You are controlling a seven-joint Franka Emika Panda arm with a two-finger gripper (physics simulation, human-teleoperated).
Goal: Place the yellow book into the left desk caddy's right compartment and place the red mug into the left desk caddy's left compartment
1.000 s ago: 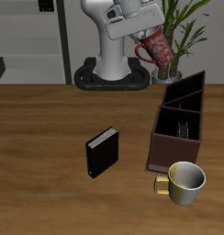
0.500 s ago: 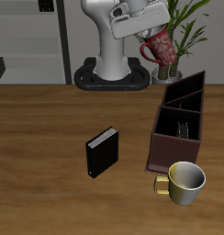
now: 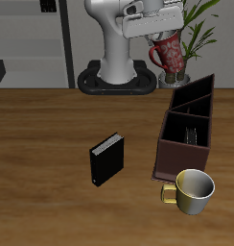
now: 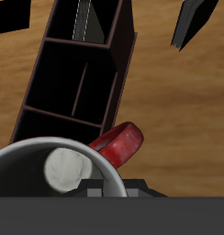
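My gripper [image 3: 166, 36] is shut on the red mug [image 3: 170, 54] and holds it high in the air, above and behind the far end of the left desk caddy [image 3: 176, 158]. The mug hangs tilted. In the wrist view its pale grey inside [image 4: 51, 173] and red handle [image 4: 121, 143] fill the foreground, with the caddy [image 4: 116, 72] below. The yellow book [image 3: 191, 135] stands inside the caddy's longer section, and its striped page edges also show in the wrist view [image 4: 84, 16]. The caddy's other sections look dark and empty.
A black book [image 3: 105, 159] stands on the table in front of the robot's base and also shows in the wrist view [image 4: 191, 22]. A white and yellow mug [image 3: 193, 189] sits next to the caddy's near end. A potted plant [image 3: 196, 34] stands behind the caddy.
My gripper has carried the red mug sideways toward the plant and the caddy's far end. The mug's height has barely changed. Nothing on the table has moved.
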